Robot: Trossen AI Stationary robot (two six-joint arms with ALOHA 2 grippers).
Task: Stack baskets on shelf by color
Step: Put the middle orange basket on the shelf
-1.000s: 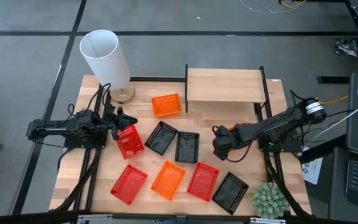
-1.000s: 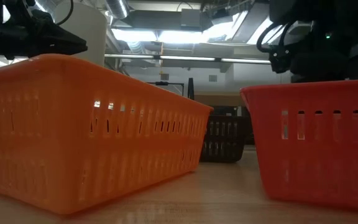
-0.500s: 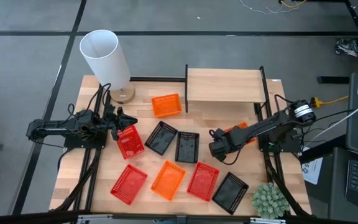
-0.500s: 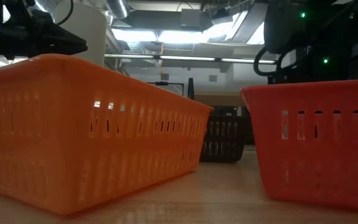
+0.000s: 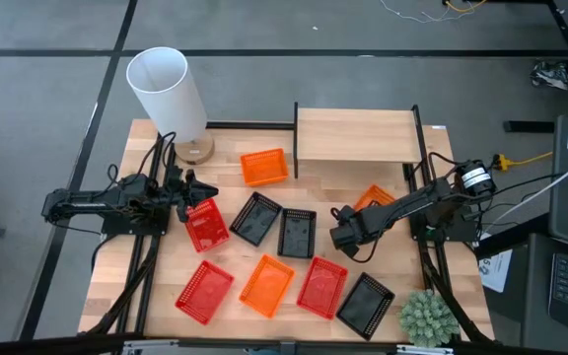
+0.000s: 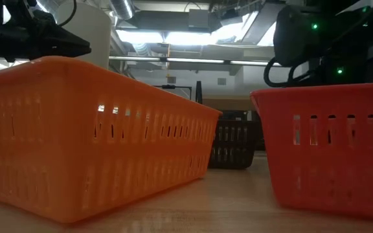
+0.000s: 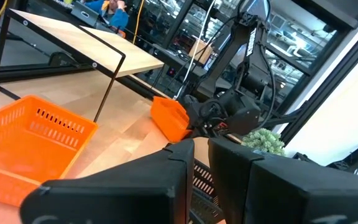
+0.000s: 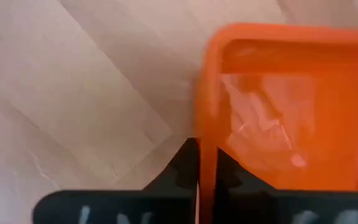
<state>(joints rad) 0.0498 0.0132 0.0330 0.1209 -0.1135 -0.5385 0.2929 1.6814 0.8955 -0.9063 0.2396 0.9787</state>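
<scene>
My right gripper [image 5: 360, 218] is right of the table's middle, in front of the shelf [image 5: 356, 136], shut on an orange basket [image 5: 376, 197] that shows partly behind the arm. At the table's left, my left gripper [image 5: 183, 190] is shut with nothing between its fingers, right at the far left corner of a red basket [image 5: 205, 225]. Flat on the table lie another orange basket [image 5: 263, 167] left of the shelf, two black baskets [image 5: 256, 218] [image 5: 297, 233] in the middle, and red [image 5: 205, 291], orange [image 5: 267, 284], red [image 5: 321, 286] and black [image 5: 365, 303] baskets along the near side. My right gripper pinches the orange basket's side wall at the rim [image 8: 205, 134], close to a corner, one finger inside the basket and one outside. The fingers point down from above. Whether the basket is clear of the table I cannot tell.
A tall white cylinder [image 5: 166, 94] on a wooden base stands at the far left corner. A small green plant [image 5: 428, 318] sits at the near right corner. In the low view an orange basket [image 6: 89, 136] and a red basket [image 6: 329, 149] fill the foreground.
My right gripper has come down a little toward the table. More of the orange basket now shows from behind the arm, in front of the shelf.
</scene>
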